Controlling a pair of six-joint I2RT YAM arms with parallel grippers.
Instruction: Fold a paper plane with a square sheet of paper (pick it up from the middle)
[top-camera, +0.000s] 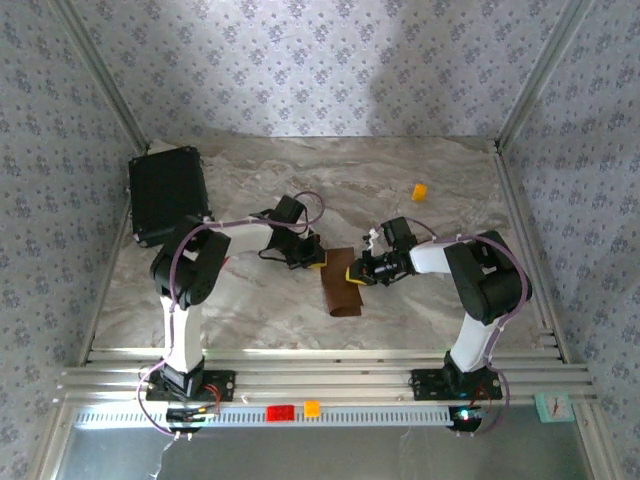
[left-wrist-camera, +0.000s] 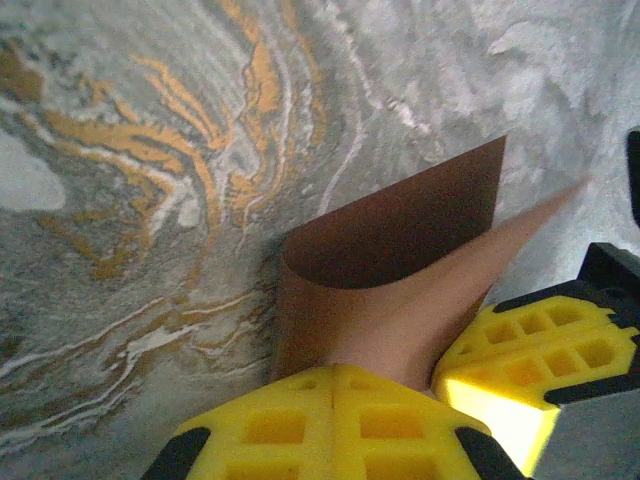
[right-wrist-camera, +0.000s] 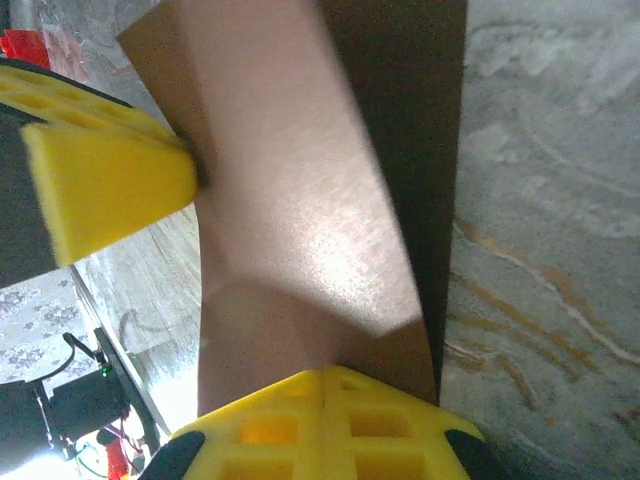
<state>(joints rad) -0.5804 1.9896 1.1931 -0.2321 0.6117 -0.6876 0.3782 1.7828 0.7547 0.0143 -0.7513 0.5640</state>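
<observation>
Top external: sheet (top-camera: 340, 288), right of the case (top-camera: 168, 195), bows between left end effector (top-camera: 316, 256) and right end effector (top-camera: 357, 270). Left wrist: left end effector pinches one sheet edge. Right wrist: right end effector pinches another edge. Sheet gripped and curled; plane folds apparently all remain.

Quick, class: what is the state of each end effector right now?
Left end effector: closed, holding the paper.
Right end effector: closed, holding the same paper.
</observation>
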